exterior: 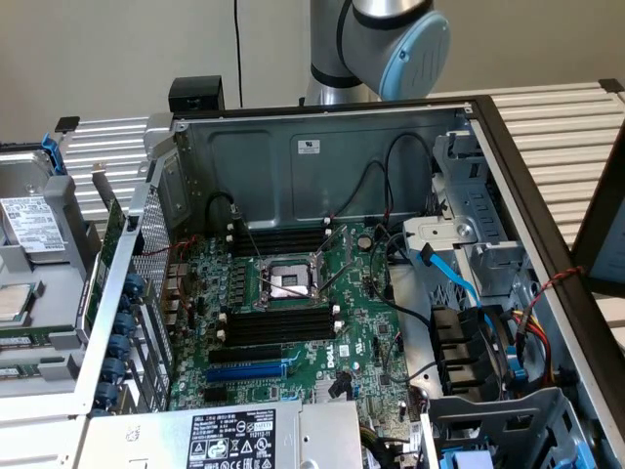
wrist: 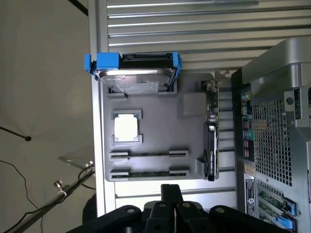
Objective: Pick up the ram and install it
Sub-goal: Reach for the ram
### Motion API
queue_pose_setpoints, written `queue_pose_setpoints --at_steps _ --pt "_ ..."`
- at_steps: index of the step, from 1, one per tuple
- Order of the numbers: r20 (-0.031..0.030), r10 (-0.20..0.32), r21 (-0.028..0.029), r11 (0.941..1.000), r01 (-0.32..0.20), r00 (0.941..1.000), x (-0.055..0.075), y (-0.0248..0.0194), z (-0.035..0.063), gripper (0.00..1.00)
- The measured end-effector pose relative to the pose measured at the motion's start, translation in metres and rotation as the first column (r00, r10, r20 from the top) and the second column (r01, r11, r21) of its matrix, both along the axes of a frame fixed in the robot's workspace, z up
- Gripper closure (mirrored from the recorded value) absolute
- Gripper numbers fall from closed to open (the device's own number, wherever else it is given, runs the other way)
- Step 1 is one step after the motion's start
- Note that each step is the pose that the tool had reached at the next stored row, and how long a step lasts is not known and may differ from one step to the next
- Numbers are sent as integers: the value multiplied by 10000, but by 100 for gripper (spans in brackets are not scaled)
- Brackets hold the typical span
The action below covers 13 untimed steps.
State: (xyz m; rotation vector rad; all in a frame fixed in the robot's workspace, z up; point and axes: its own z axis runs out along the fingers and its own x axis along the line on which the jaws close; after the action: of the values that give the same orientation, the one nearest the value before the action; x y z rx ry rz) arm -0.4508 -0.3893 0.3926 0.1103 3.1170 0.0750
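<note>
My black gripper (wrist: 171, 191) looks like matt plastic. The flat grey parts tray (wrist: 189, 104) is smooth, dull plastic, and the thin green ram stick (wrist: 148, 154) in it is dull circuit board. The open grey computer case (exterior: 322, 166) is bare sheet metal (satin, not mirror-bright), and the ribbed silver table (exterior: 557, 127) is shiny metal.

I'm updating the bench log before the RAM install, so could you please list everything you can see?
ram sticks: two, dark green, edge-up in the tray's holders.
tray: one, grey, on the slatted table beside the case.
hard drive: one, silver in blue bracket, on the tray.
processor: one, silver, on the tray.
card: one, black, standing at the tray's case-side edge.
case: one, grey, open.
motherboard: one, green, inside the case.
memory slots: two banks, black, flanking the socket.
robot arm: one, silver and pale blue, behind the case.
gripper: one, black, shut, empty, near the tray's ram end.
</note>
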Motion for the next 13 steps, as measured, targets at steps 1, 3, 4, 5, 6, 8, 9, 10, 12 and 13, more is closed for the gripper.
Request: queue_pose_setpoints --at_steps 1,3,4,5,6,8,9,10,12,13 --pt "0 10 0 10000 -10 10000 0 0 0 90" --pt "0 107 0 9999 -107 9999 -1 0 0 90" --pt "1 196 0 9998 -196 9998 -2 0 0 90" --pt "0 318 0 9995 -318 9995 -3 0 0 90" --pt "-1 481 -1 9988 -481 9988 -4 1 1 90" --pt "-1 846 0 9964 -846 9964 -4 0 0 90" --pt "1 1025 0 9947 -1025 9947 -4 0 0 90" --pt "1 1205 0 9927 -1205 9927 -3 0 -1 90" --pt "0 1571 0 9876 -1571 9876 -3 0 0 90" --pt "0 1749 0 9846 -1749 9846 -3 0 0 90"
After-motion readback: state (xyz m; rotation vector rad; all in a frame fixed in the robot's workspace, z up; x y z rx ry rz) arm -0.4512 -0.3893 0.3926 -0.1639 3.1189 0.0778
